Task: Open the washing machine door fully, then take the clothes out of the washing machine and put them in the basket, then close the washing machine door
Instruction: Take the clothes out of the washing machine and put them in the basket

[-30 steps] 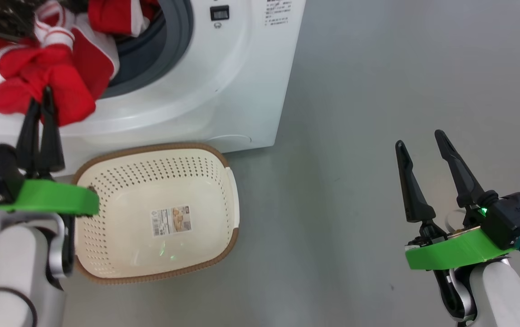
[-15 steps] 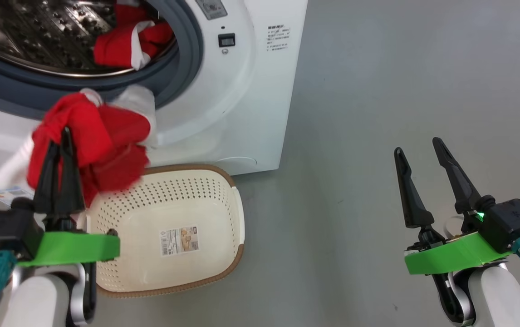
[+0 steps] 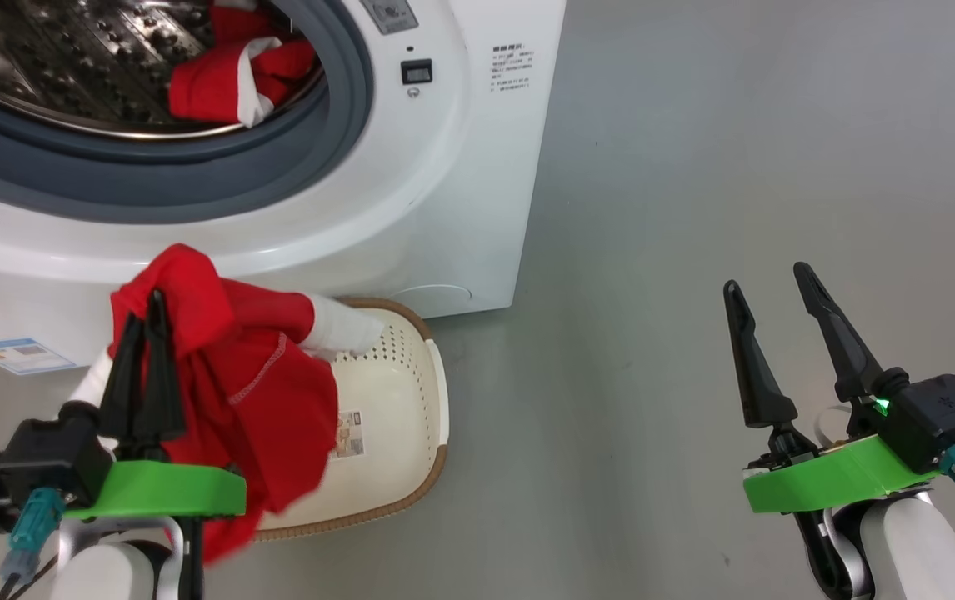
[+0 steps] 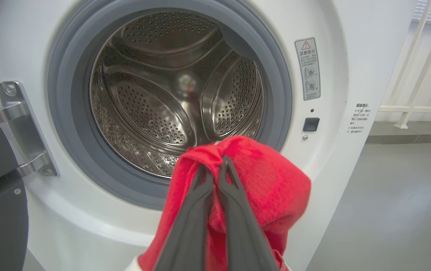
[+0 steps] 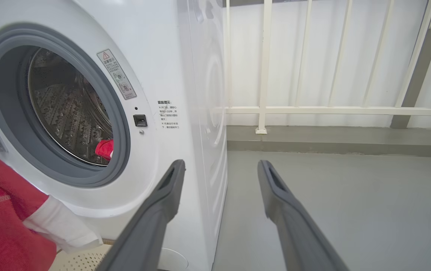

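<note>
Overhead, the left pincer (image 3: 147,307) pinches a red garment (image 3: 261,375) hanging over the basket (image 3: 436,392) before the washing machine (image 3: 461,167); the right pincer (image 3: 767,277) stands spread, well apart. Left wrist: its fingers (image 4: 193,218) press together on the cloth. Right wrist: another red piece (image 5: 105,149) lies in the drum (image 5: 69,113).

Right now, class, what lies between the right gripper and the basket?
Bare grey floor separates right gripper from basket, seen in the head view.

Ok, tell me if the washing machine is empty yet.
Not empty. A red garment lies in the washing machine drum; the left gripper holds a second garment above the basket.
</note>
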Tool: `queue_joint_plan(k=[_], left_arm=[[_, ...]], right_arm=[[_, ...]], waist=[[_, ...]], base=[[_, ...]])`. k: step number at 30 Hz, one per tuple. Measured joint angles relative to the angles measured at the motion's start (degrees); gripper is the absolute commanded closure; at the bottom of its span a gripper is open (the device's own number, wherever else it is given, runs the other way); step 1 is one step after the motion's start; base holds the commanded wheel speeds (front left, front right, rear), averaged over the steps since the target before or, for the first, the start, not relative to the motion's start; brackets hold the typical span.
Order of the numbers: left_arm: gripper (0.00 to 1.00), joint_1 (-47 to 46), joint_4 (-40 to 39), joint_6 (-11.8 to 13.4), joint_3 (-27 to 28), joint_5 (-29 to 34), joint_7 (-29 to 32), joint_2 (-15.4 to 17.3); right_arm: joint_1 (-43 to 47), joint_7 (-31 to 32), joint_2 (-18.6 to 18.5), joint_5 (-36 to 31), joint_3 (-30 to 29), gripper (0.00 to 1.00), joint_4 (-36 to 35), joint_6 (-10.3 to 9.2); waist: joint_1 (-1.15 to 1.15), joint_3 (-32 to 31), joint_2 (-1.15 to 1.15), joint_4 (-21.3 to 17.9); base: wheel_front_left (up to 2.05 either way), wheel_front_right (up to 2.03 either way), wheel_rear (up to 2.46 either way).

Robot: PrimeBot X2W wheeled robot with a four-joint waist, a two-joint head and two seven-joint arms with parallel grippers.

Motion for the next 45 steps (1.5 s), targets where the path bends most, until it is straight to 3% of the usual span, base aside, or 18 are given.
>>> queue_joint_plan(k=[11,20,45], left_arm=[[1.00,-3.21,10.72,-1.57,-0.26,-1.65,-0.14,-0.99],[1.00,-10.81,24.58,-3.69,0.18,-4.54,-0.58,-1.65],[1.00,-30.19,61.33,-11.38,1.16,-7.99,-0.62,-2.25]], right_arm=[[-0.32,0.00,0.00,0.46,0.01,0.00,-0.64,0.00],[-1.72,0.00,0.00,0.45,0.19,0.00,-1.58,0.00],[-5.87,0.00,0.00,1.43,1.19,0.00,-2.55,0.00]], waist=[[0.00,3.03,0.00,-0.71],[0.00,7.03,0.00,-1.20],[0.00,19.10,0.00,-3.47]], base=[[0.00,0.00,0.00],[0.00,0.00,0.00],[0.00,0.00,0.00]])
